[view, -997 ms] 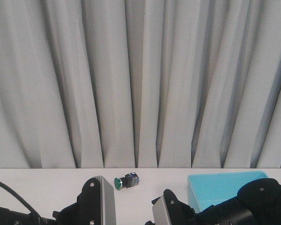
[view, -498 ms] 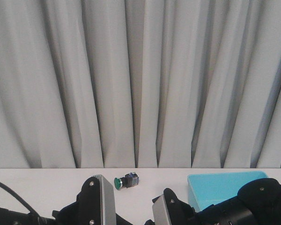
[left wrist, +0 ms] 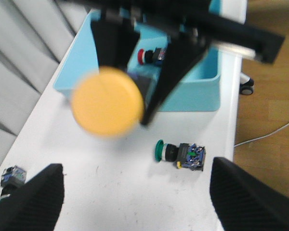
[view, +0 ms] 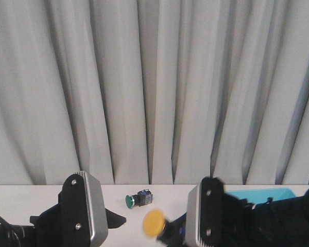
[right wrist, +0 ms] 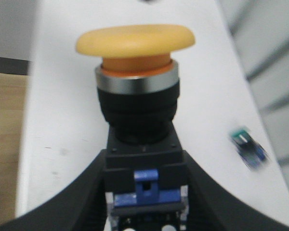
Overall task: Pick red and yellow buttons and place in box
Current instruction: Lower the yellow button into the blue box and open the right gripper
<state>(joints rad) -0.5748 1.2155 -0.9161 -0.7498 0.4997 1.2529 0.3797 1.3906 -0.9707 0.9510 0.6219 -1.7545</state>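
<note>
My right gripper [right wrist: 144, 180] is shut on the dark body of the yellow button [right wrist: 135, 41] and holds it above the table, cap pointing forward. In the front view the yellow cap [view: 154, 223] shows left of the right wrist. In the left wrist view the yellow button [left wrist: 107, 101] hangs between the right arm's fingers [left wrist: 173, 62], in front of the turquoise box [left wrist: 195, 98]. The red button [left wrist: 149, 56] lies inside the box. My left gripper [left wrist: 139, 202] is open and empty over bare table. The box [view: 260, 193] is mostly hidden behind the right arm.
A green-capped button [left wrist: 180, 153] lies on the white table [left wrist: 86, 187] near its front edge, between the left fingers and the box. Another green-capped button [view: 139, 198] lies at the back by the grey curtain; it shows blurred in the right wrist view [right wrist: 248, 147].
My right gripper has risen with the yellow button, which now shows in the front view. The left wrist has moved left. The green button at the back has not moved.
</note>
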